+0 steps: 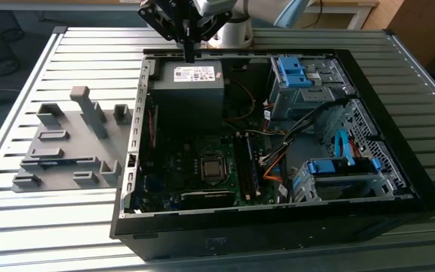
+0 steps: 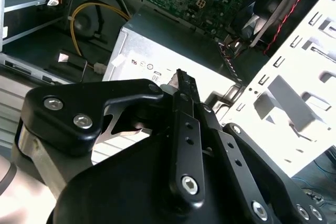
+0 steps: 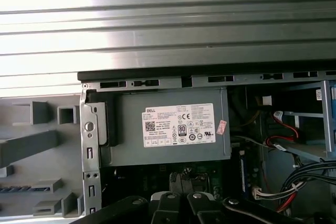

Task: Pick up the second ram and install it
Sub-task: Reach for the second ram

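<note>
Jaws were closed together, holding nothing. The gripper (image 1: 190, 55) hung just above the power supply (image 1: 191, 90) in the open computer case (image 1: 278, 238). The second ram (image 1: 42, 161) lay slotted in the grey holder (image 1: 77, 141) outside the case, well apart from the jaws.

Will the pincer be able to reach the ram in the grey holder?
Probably yes: the ram lies uncovered in its grey holder, and the pincer hangs free above the case.
</note>
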Motion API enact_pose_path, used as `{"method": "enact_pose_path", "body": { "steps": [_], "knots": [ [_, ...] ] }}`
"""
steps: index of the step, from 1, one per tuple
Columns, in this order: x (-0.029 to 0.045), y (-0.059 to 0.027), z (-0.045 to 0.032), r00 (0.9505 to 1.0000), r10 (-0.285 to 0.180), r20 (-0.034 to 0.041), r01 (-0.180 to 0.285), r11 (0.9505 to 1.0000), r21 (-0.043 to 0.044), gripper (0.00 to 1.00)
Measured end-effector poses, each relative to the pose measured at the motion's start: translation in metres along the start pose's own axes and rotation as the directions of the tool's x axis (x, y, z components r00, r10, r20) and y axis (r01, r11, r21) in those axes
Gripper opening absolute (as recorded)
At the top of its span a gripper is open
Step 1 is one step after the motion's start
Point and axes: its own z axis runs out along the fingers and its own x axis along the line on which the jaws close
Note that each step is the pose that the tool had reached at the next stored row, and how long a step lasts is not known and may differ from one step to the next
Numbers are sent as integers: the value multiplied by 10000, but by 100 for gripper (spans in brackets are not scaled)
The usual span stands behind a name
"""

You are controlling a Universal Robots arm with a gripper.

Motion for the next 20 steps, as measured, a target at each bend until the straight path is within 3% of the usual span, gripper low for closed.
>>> {"method": "enact_pose_path", "body": {
  "steps": [20],
  "knots": [
    [48,-4,1,10000,0,0,0,10000,0,11]
  ]
}}
